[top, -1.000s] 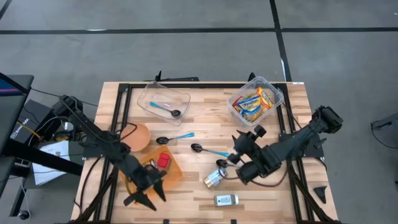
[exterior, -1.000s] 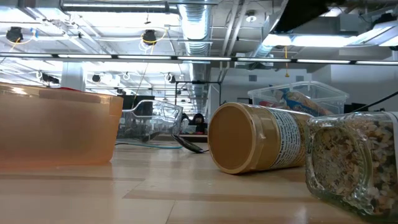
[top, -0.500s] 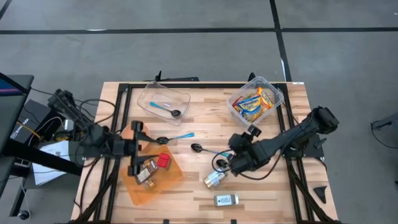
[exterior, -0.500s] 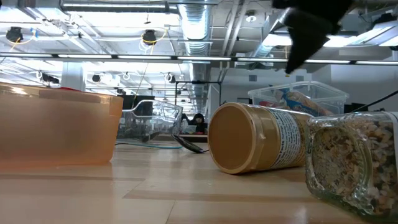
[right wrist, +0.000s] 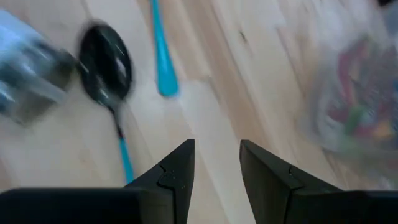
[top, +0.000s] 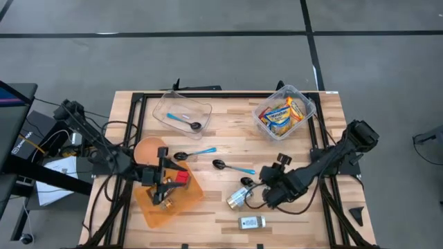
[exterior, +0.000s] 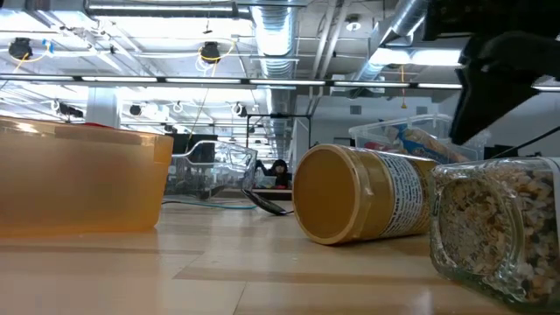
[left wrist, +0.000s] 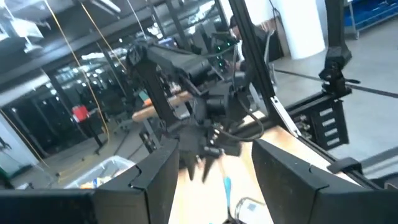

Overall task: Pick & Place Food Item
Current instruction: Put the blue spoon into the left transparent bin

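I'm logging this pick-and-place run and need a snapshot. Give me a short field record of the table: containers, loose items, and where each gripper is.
orange bin: front left, holds a red item
clear tub: rear left, holds one spoon
snack tub: rear right, holds packaged snacks
loose spoons: three, blue-handled, mid table
jars: one lying at front centre; another, smaller, nearer the front edge
left gripper: over the orange bin, fingers apart
right gripper: beside the lying jar, fingers apart, nothing between them
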Robot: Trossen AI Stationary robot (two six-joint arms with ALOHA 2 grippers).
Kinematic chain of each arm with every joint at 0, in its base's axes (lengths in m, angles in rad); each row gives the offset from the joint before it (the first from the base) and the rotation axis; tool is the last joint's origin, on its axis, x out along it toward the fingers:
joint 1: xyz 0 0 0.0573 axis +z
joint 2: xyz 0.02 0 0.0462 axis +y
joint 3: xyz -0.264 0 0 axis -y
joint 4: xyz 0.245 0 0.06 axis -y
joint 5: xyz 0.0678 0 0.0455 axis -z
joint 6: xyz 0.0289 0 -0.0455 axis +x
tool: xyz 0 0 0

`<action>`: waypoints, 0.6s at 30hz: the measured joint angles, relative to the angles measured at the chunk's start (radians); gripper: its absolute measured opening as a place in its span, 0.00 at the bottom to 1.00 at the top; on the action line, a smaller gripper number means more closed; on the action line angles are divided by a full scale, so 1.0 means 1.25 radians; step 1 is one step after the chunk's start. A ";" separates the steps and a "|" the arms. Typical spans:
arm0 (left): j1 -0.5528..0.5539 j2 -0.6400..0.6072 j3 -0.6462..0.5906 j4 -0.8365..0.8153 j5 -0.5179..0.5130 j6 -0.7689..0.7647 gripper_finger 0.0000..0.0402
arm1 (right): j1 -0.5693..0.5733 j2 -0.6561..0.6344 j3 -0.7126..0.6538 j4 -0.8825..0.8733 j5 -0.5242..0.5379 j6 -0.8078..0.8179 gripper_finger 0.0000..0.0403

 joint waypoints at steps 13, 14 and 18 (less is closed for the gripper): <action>-0.009 -0.034 -0.001 0.029 0.000 0.034 0.49 | 0.013 0.000 -0.084 0.205 -0.089 -0.095 0.30; -0.009 -0.034 -0.001 0.023 0.000 0.032 0.49 | 0.013 0.000 -0.094 0.221 -0.093 -0.100 0.30; -0.009 -0.034 -0.001 0.017 0.000 0.028 0.49 | 0.004 0.000 -0.141 0.311 -0.145 -0.133 0.30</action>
